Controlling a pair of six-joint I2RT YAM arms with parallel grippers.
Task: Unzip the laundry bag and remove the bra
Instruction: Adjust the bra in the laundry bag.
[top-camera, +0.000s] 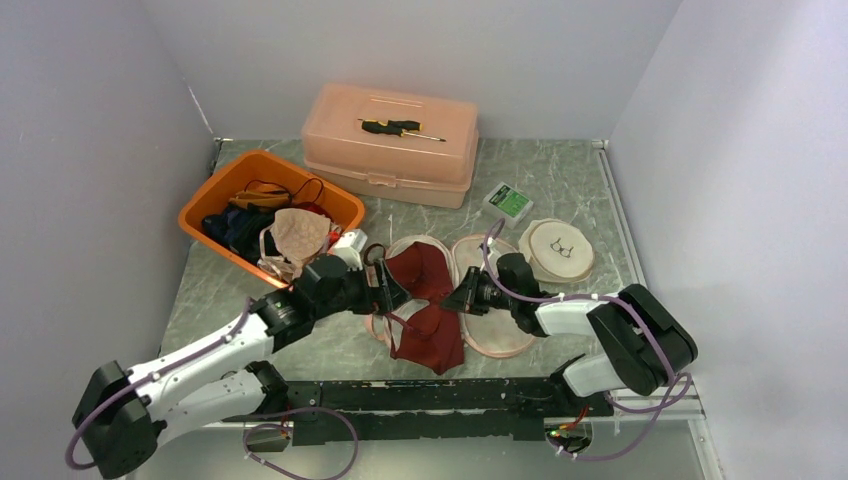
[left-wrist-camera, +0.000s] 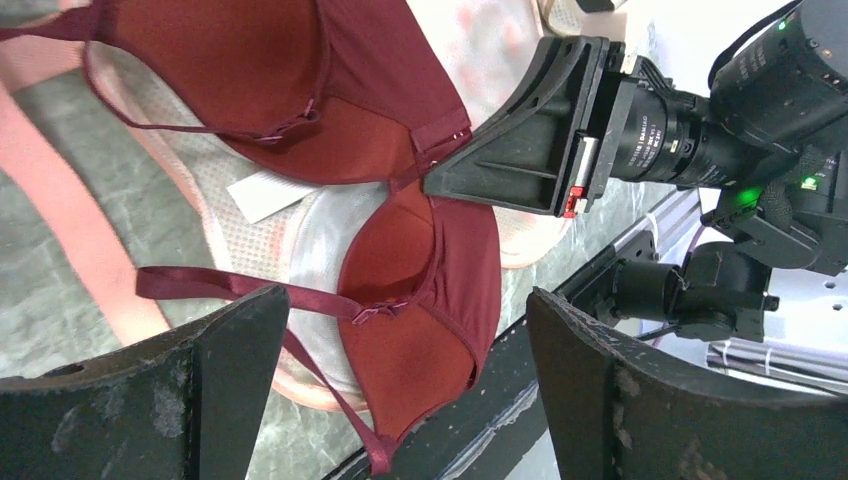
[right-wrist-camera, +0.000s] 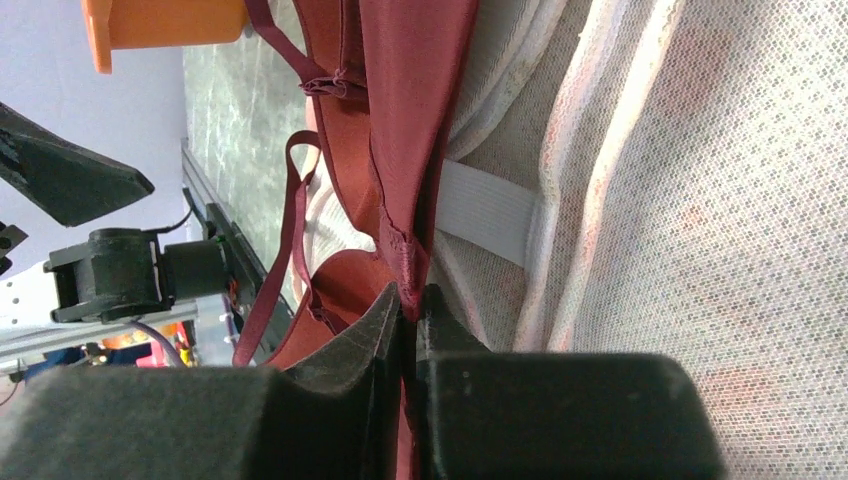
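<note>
At far left the orange bin (top-camera: 218, 180) holds dark clothes (top-camera: 235, 228) and a beige lace piece (top-camera: 298, 235) heaped at its near right corner. Right of it, against the far wall, the pink toolbox (top-camera: 345, 115) sits closed with a screwdriver (top-camera: 395, 127) lying on its lid. In the middle of the table the laundry bag (top-camera: 500, 325) lies spread open in two mesh halves. The maroon bra (top-camera: 425, 300) is draped over its left half, cups up and straps trailing toward the left. Farther right sits a round mesh pouch (top-camera: 557, 250), with a green-and-white box (top-camera: 508, 203) just beyond it.

My left gripper (left-wrist-camera: 405, 320) hovers over the bra's left side with its jaws spread wide, gripping nothing. My right gripper (right-wrist-camera: 410, 300) comes in from the right, its jaws pinched onto the end of the bra's band.

The table (top-camera: 560, 180) is grey-green marble pattern, closed in by plain white walls (top-camera: 400, 50).
</note>
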